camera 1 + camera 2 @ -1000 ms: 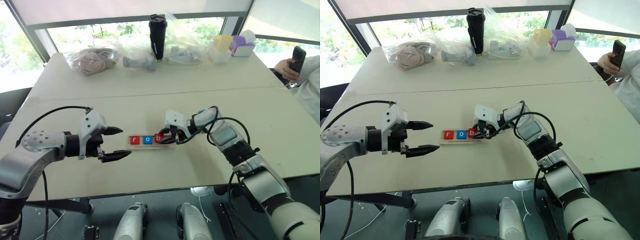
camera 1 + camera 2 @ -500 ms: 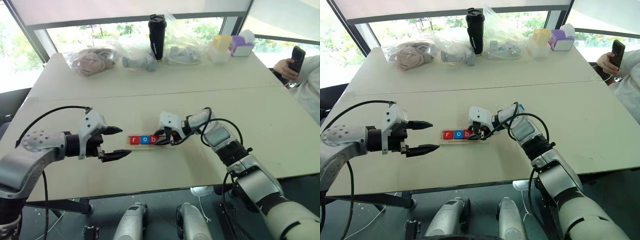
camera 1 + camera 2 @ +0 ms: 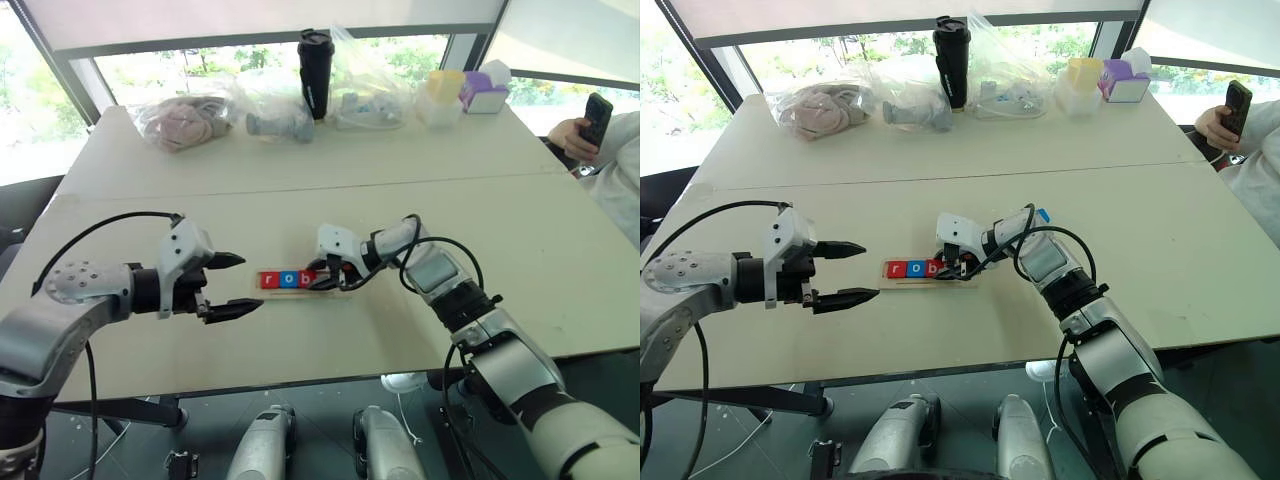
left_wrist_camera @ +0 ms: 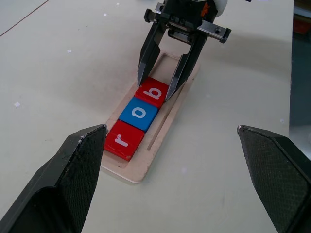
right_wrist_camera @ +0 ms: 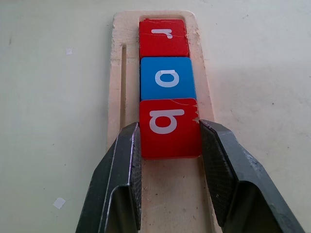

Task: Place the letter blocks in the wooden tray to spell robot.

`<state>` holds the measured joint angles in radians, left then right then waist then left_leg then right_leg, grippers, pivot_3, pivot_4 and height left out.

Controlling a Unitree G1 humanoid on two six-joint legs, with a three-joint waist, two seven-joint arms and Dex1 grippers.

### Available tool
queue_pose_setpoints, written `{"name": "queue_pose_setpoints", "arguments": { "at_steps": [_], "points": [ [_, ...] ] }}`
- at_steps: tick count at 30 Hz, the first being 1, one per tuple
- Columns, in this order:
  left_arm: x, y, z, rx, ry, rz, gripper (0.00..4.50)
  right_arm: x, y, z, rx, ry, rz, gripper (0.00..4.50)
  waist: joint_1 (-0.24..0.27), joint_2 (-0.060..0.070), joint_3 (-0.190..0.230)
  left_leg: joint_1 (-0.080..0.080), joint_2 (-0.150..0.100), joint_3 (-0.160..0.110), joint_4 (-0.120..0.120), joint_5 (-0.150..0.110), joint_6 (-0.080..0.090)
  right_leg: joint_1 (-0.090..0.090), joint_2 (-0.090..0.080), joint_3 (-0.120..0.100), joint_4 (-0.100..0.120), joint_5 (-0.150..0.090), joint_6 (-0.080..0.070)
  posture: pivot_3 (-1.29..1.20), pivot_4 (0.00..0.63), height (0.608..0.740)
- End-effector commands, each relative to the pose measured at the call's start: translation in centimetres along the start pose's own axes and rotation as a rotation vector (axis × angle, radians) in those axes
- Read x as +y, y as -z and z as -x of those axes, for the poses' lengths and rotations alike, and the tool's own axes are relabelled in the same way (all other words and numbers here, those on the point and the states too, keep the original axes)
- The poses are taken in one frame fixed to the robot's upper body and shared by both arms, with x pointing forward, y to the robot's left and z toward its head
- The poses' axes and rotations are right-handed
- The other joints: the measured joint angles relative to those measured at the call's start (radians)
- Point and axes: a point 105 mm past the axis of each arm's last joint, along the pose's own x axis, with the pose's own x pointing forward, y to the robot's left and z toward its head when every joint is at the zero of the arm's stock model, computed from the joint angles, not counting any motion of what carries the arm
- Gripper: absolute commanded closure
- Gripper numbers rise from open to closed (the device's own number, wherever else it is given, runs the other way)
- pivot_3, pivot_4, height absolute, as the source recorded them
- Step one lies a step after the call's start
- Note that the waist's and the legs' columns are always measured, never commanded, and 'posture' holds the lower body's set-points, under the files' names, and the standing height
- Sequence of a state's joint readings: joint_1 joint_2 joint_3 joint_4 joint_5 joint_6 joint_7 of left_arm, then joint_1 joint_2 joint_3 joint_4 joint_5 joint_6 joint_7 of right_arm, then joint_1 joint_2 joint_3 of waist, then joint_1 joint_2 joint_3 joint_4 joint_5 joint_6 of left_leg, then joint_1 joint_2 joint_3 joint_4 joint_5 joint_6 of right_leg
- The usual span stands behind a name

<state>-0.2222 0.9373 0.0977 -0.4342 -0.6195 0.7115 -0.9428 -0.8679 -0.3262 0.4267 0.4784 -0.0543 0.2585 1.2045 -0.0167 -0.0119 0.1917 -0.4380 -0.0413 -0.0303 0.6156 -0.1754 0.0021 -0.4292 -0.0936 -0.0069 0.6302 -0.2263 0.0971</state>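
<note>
Table scene, read left to right. We see the left gripper hovering above the table with its two black fingers spread wide and holding nothing; it sits where it sat a second ago. At its three o'clock lies the wooden tray, flat on the table. In the tray we count three letter blocks in a touching row: red r, blue o and red b. The tray's far stretch beyond the b is bare wood.

The right gripper reaches in from three o'clock, its fingers closed narrowly against the two sides of the red b, which rests in the tray. Compared with a second ago, we find this gripper shifted slightly toward nine o'clock along the tray, with the b now pressed up against the o; over the last half second nothing visibly changes.

At twelve o'clock stand plastic bags, a black tumbler and small boxes. At two o'clock a person's hand holds a phone.
</note>
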Motion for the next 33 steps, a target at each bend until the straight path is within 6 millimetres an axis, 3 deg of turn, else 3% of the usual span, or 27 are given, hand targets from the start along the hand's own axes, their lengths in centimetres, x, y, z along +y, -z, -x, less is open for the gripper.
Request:
{"name": "queue_pose_setpoints", "arguments": {
  "at_steps": [1, 3, 4, 5, 9, 11, 13, 15, 19, 23, 26, 33],
  "points": [
    [0.1, -0.9, 0.2, -0.022, -0.013, -0.042, 0.00, -0.3, -1.3, 0.3, -0.033, 0.001, 0.020, 2.30, 0.000, 0.000, 0.000, 0.000, 0.000, 0.000, 0.000, 0.000, 0.000, 0.000, 0.000, 0.000, 0.000, 0.000, 0.000, 0.00, 0.150, 0.740],
    [0.1, -0.9, 0.2, -0.022, -0.013, -0.041, 0.00, -0.5, -1.5, 0.4, -0.040, 0.014, 0.020, 1.39, 0.000, 0.000, 0.000, 0.000, 0.000, 0.000, 0.000, 0.000, 0.000, 0.000, 0.000, 0.000, 0.000, 0.000, 0.000, 0.00, 0.150, 0.740],
    [0.2, -0.9, 0.2, -0.021, -0.014, -0.041, 0.00, -0.6, -1.7, 0.5, -0.046, 0.020, 0.024, 0.73, 0.000, 0.000, 0.000, 0.000, 0.000, 0.000, 0.000, 0.000, 0.000, 0.000, 0.000, 0.000, 0.000, 0.000, 0.000, 0.00, 0.150, 0.740],
    [0.2, -0.8, 0.2, -0.020, -0.014, -0.040, 0.00, -0.8, -2.0, 0.7, -0.058, 0.028, 0.029, 0.48, 0.000, 0.000, 0.000, 0.000, 0.000, 0.000, 0.000, 0.000, 0.000, 0.000, 0.000, 0.000, 0.000, 0.000, 0.000, 0.00, 0.150, 0.740],
    [0.2, -0.8, 0.2, -0.019, -0.015, -0.042, 0.00, -2.0, -4.0, 1.9, -0.133, 0.111, 0.038, 0.48, 0.000, 0.000, 0.000, 0.000, 0.000, 0.000, 0.000, 0.000, 0.000, 0.000, 0.000, 0.000, 0.000, 0.000, 0.000, 0.00, 0.150, 0.740],
    [0.2, -0.8, 0.2, -0.021, -0.015, -0.043, 0.00, -3.4, -5.6, 3.5, -0.218, 0.213, 0.018, 0.48, 0.000, 0.000, 0.000, 0.000, 0.000, 0.000, 0.000, 0.000, 0.000, 0.000, 0.000, 0.000, 0.000, 0.000, 0.000, 0.00, 0.150, 0.740],
    [0.2, -1.1, 0.1, -0.031, -0.017, -0.050, 0.00, -5.4, -7.0, 6.2, -0.323, 0.383, -0.026, 0.48, 0.002, 0.000, 0.000, 0.000, 0.000, 0.000, 0.000, 0.000, 0.000, 0.000, 0.000, 0.000, 0.000, 0.000, 0.000, 0.00, 0.150, 0.740],
    [0.3, -1.5, 0.1, -0.053, -0.028, -0.059, 0.00, -6.8, -7.0, 9.7, -0.406, 0.558, -0.111, 0.48, 0.007, 0.000, 0.000, 0.000, 0.000, 0.000, 0.000, 0.000, 0.000, 0.000, 0.000, 0.000, 0.000, 0.000, 0.000, 0.00, 0.150, 0.740],
    [0.3, -2.0, 0.2, -0.081, -0.031, -0.051, 0.00, -6.9, -4.4, 14.9, -0.438, 0.798, -0.327, 0.48, 0.013, -0.001, 0.000, 0.000, -0.001, 0.000, -0.001, 0.000, -0.001, 0.000, -0.002, 0.000, -0.001, 0.000, 0.000, 0.00, 0.150, 0.740],
    [-0.2, -1.9, 0.3, -0.081, -0.004, -0.030, 0.00, -4.7, -1.2, 16.8, -0.364, 0.920, -0.541, 0.48, 0.007, 0.000, 0.000, 0.000, -0.001, 0.000, -0.002, 0.000, 0.000, -0.001, -0.003, 0.001, -0.001, 0.000, -0.001, 0.00, 0.150, 0.740],
    [-0.4, -1.5, -0.1, -0.070, 0.017, -0.023, 0.00, -2.6, 1.6, 16.4, -0.225, 0.999, -0.675, 0.48, 0.000, 0.000, 0.000, -0.001, 0.000, 0.001, -0.002, 0.000, 0.000, -0.002, -0.004, 0.002, 0.000, 0.000, -0.001, 0.00, 0.150, 0.740],
    [-0.2, -1.6, -0.9, -0.074, 0.037, -0.026, 0.00, -0.8, 4.2, 12.7, -0.084, 0.989, -0.723, 0.48, 0.001, 0.000, 0.000, -0.001, 0.001, 0.001, -0.002, 0.000, 0.000, -0.001, -0.003, 0.002, -0.001, 0.000, -0.002, 0.00, 0.150, 0.740]
  ]
}}
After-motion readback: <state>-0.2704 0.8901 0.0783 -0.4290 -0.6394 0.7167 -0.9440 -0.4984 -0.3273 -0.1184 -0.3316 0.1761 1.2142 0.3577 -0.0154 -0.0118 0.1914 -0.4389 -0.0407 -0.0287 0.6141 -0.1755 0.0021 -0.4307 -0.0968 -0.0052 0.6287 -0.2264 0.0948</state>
